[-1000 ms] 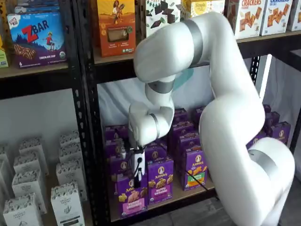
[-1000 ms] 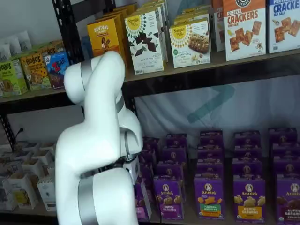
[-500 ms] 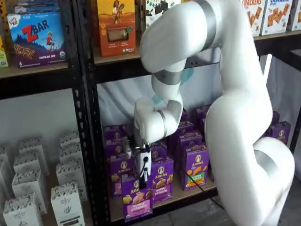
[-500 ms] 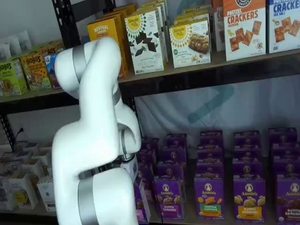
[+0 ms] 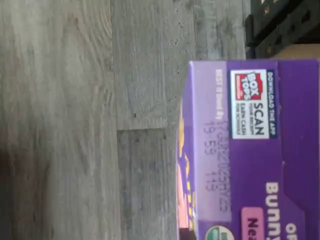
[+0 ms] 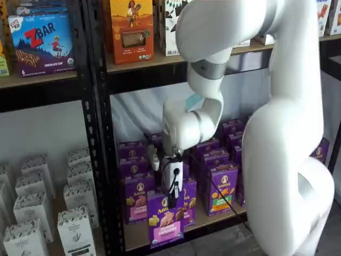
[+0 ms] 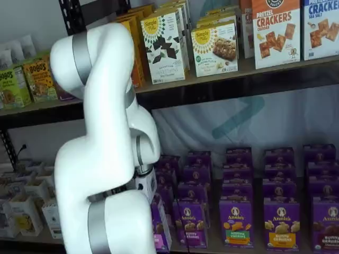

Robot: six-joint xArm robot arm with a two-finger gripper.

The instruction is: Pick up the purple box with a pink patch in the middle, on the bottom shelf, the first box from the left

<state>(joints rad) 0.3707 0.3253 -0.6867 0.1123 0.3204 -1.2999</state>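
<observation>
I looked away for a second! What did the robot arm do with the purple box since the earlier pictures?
The gripper, shut on the purple box, pulled it forward off the bottom shelf, out past the front edge. The arm swung up and outward. The other purple boxes stayed in place.

Purple box (image 6: 165,220): small Annie's carton, pink panel low on front, upright, out past the front rail. Bottom shelf (image 6: 139,239): tan board stocked with purple cartons.

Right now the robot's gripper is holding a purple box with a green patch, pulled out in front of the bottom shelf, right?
Not quite: the patch is pink, not green. A shelf view shows the gripper holding the purple box, pink panel on its lower front, out in front of the bottom shelf. The green-panelled carton is on the shelf.
</observation>
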